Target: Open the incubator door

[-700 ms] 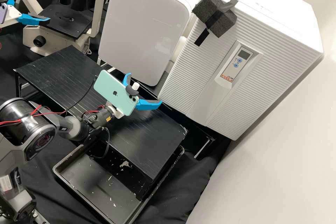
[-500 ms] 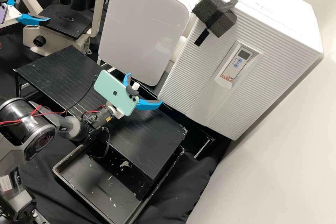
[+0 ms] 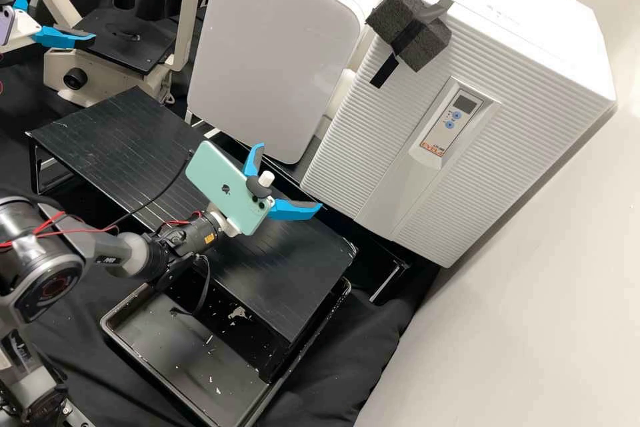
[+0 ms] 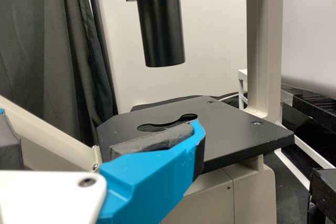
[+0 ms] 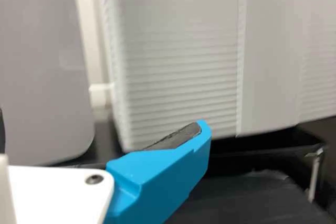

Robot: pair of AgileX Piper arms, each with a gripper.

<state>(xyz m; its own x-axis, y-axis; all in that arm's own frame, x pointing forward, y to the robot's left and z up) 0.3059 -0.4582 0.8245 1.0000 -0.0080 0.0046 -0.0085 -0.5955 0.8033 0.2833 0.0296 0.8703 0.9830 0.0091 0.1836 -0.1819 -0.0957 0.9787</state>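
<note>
Rough dark foam sits on your bumpy, white, shut incubator door. Your left tool and right tool are spread wide.

High cam looks forward and down; left wrist cam faces the microscope up close, right one the incubator door, both shared with high.

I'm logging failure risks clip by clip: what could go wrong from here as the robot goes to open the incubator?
The right claw is open well below the foam block taped to the incubator, so it might close on nothing. The white cabinet stands close beside that edge and could get bumped. The open left claw, near the microscope stage, might knock it if moved.
</note>
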